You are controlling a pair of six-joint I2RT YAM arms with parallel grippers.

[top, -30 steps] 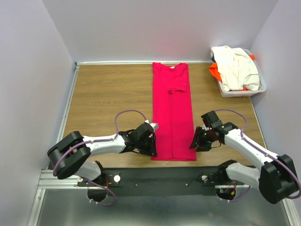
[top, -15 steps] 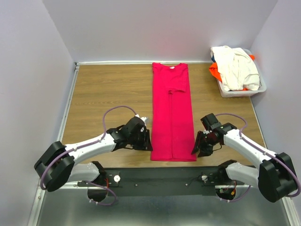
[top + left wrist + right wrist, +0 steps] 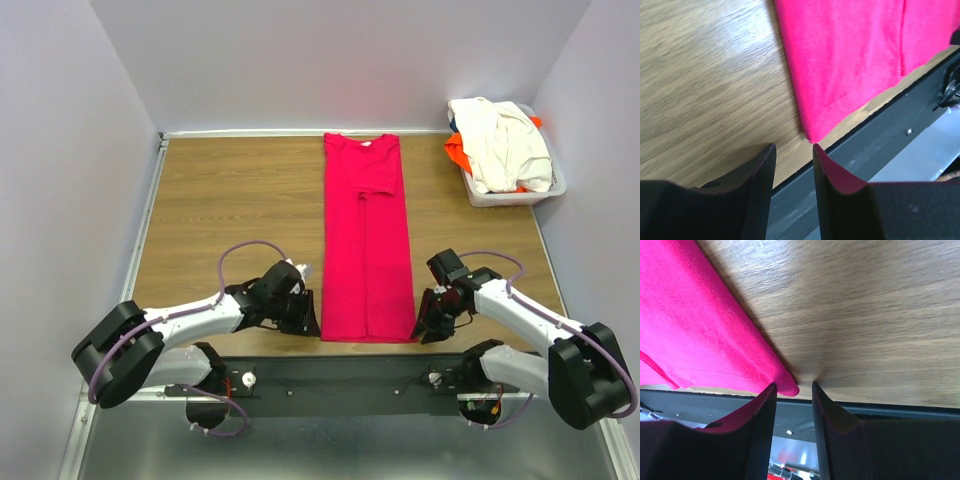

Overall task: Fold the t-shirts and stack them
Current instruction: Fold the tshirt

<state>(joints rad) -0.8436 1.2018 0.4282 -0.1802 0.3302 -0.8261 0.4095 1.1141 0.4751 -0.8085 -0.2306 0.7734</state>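
Observation:
A crimson-pink t-shirt (image 3: 365,240) lies flat as a long narrow strip down the middle of the table, its hem at the near edge. My left gripper (image 3: 310,322) sits low at the hem's near left corner. In the left wrist view it (image 3: 793,150) is open, and the shirt (image 3: 840,55) corner lies just past its tips, apart from them. My right gripper (image 3: 423,328) is at the near right corner. In the right wrist view it (image 3: 791,386) is open, with the shirt (image 3: 695,325) corner in the mouth of the jaws. A cream-white t-shirt (image 3: 500,140) and an orange one (image 3: 457,152) are piled in the basket.
The white plastic basket (image 3: 510,197) stands at the back right against the wall. The table's dark front rail (image 3: 875,130) runs right below both grippers. Walls close in the left, back and right sides.
The right gripper slid toward the near edge, down to the hem corner. The left jaws opened wider; the right jaws narrowed a little around the corner.

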